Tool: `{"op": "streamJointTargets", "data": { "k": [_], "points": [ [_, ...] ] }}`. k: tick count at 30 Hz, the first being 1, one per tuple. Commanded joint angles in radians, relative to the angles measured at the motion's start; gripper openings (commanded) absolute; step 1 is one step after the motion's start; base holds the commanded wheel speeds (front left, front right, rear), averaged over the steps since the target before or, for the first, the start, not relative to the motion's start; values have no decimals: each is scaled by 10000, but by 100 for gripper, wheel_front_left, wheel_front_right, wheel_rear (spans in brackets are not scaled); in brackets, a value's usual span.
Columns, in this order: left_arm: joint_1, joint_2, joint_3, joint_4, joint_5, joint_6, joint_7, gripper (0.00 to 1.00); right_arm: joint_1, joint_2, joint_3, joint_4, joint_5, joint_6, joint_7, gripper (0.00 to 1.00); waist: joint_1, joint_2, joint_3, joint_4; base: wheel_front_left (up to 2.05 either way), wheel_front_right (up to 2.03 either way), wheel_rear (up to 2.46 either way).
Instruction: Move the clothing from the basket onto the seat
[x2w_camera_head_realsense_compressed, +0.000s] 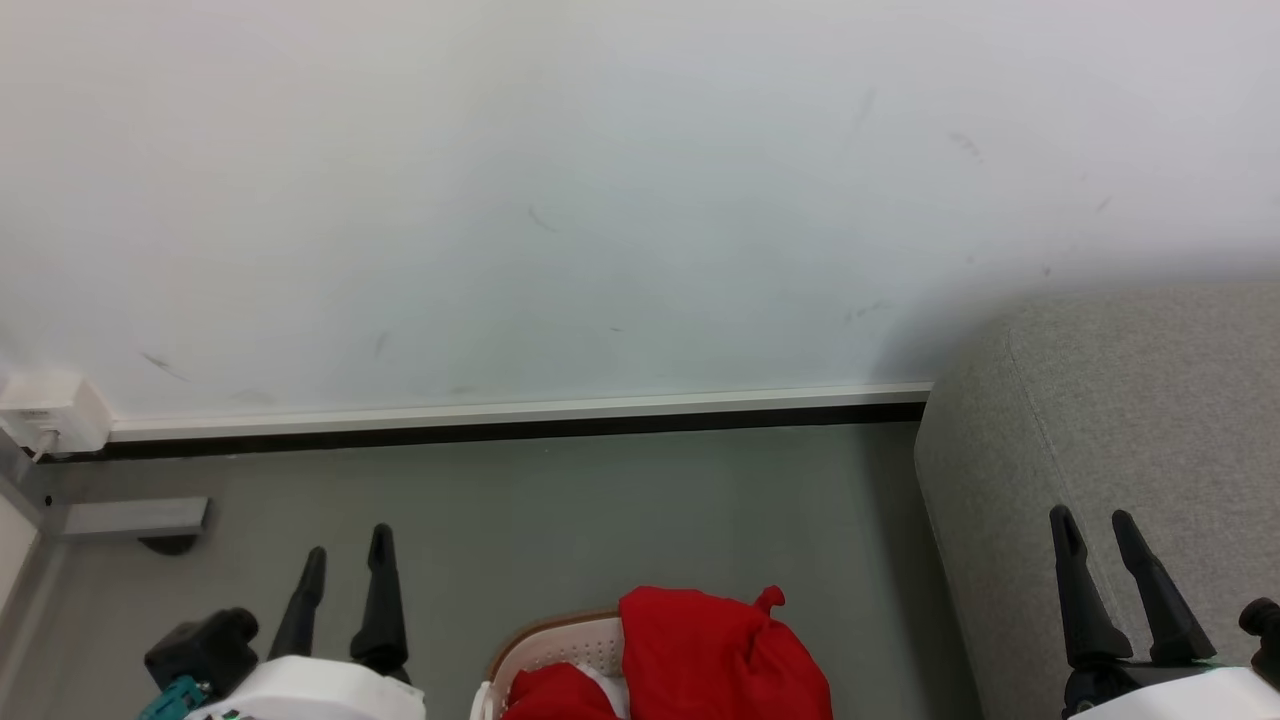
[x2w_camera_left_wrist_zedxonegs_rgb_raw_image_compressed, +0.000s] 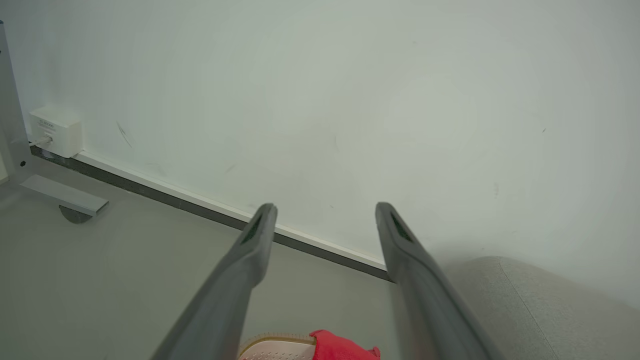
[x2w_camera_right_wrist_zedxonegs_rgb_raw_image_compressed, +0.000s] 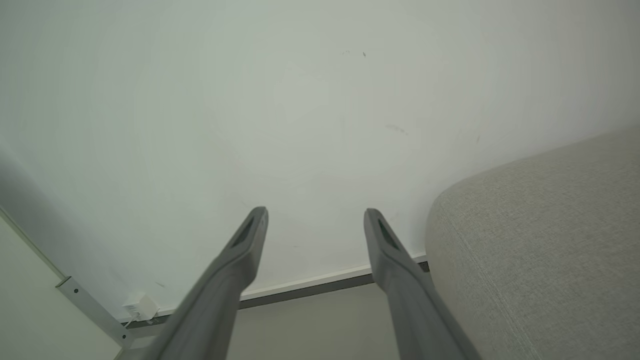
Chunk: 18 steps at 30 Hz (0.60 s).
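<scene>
Clothing (x2w_camera_head_realsense_compressed: 720, 650) heaps in basket (x2w_camera_head_realsense_compressed: 545, 632) between spread, empty left tool (x2w_camera_head_realsense_compressed: 349, 542) and right tool (x2w_camera_head_realsense_compressed: 1092, 516).

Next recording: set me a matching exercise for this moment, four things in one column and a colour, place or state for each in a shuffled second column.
Things
1. clothing
2. basket
3. seat
4. left pincer

Descriptions
A. light grey, at the head view's right
B. open, holding nothing
C. bright red, heaped up
D. cream-white with small holes and a brown rim

Pairs: 1-C, 2-D, 3-A, 4-B
</scene>
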Motion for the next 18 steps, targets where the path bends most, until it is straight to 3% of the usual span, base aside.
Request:
{"op": "streamJointTargets", "data": {
  "k": [1,18],
  "points": [
    [-193,113,-18,-50,368,56,-126,100,-62,-119,14,-29,-263,-12,-111,100,0,0,-6,7,0,0,0],
    [-140,106,-97,-159,1859,279,-522,100,-63,-253,218,-221,-1664,-15,-528,100,-1,0,-50,14,0,0,0]
  ]
}}
